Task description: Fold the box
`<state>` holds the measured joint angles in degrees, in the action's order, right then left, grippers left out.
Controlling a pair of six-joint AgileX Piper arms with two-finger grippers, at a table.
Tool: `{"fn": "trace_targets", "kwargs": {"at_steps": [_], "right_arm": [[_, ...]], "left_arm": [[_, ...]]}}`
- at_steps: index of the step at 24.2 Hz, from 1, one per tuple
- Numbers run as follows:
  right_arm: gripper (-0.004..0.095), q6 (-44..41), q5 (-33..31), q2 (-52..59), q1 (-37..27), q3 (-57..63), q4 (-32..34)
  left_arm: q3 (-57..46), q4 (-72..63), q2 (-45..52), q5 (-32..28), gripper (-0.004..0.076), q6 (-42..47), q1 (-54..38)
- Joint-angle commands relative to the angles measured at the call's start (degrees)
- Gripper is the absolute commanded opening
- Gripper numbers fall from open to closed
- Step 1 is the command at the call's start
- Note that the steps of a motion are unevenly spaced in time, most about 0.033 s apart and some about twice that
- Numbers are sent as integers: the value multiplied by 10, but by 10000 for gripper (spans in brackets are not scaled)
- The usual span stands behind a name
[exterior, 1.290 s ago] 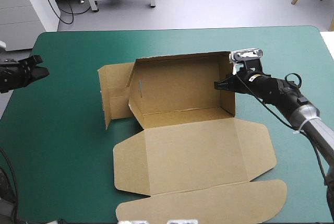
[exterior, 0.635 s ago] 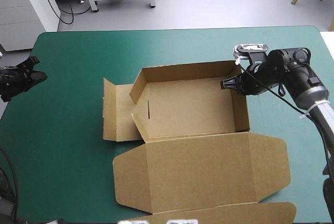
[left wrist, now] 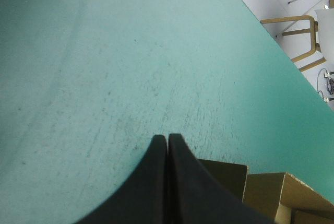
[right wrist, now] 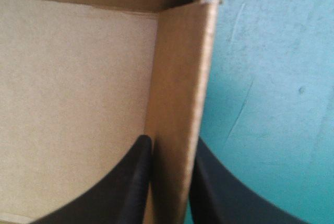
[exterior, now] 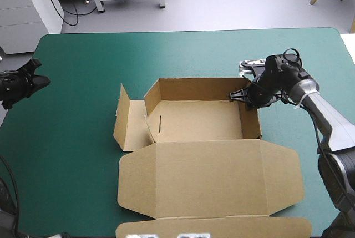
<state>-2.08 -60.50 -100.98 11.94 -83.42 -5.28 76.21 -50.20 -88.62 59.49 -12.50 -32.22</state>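
Note:
The brown box (exterior: pixel 194 121) lies mid-table as an open tray, with its back wall and right wall (exterior: pixel 252 124) raised. A side flap (exterior: pixel 125 121) stands out at its left, and the lid (exterior: pixel 211 177) lies flat toward the near edge. My right gripper (exterior: pixel 247 97) is opening around the right wall near the back corner. In the right wrist view the wall (right wrist: pixel 180 93) runs between the gripper's (right wrist: pixel 169 148) two black fingers, one inside the tray and one outside. My left gripper (exterior: pixel 34 75) hovers at the table's left edge, far from the box. Its fingers are shut on nothing (left wrist: pixel 167 138).
Bare teal-green cover (exterior: pixel 72 138) stretches between the left gripper and the box. The lid's front flap (exterior: pixel 211 228) reaches the table's near edge. In the left wrist view a corner of the box (left wrist: pixel 271 192) shows ahead of the fingers.
The right gripper has swung toward the near edge with the right wall in it. The tray has settled flat and shifted nearer. The left gripper has hardly moved.

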Motion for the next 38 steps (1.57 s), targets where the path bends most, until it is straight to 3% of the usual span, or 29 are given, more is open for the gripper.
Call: {"fn": "trace_targets", "kwargs": {"at_steps": [1,5,7,10,21,26,31,38], "right_arm": [[484,11,-5,19,-3,-15,6],[829,11,-17,19,-3,-40,6],[883,11,-27,21,-3,-60,6],[881,11,-81,34,-3,-122,8],[874,-82,-84,230,-1,-158,18],[873,-97,-84,232,-1,-101,-9],[874,-103,-83,222,-1,-28,10],[873,-90,-23,167,-1,45,6]], "left_arm": [[14,-31,20,-8,-10,5,-1],[14,-31,20,-10,-10,5,-1],[14,-31,20,-10,-10,5,-1],[14,-31,20,-10,-10,5,-1],[14,-31,20,-14,-10,17,-1],[14,-31,20,-12,-10,22,-1],[14,-31,20,-16,-10,22,-1],[14,-31,20,-15,-10,22,-1]]}}
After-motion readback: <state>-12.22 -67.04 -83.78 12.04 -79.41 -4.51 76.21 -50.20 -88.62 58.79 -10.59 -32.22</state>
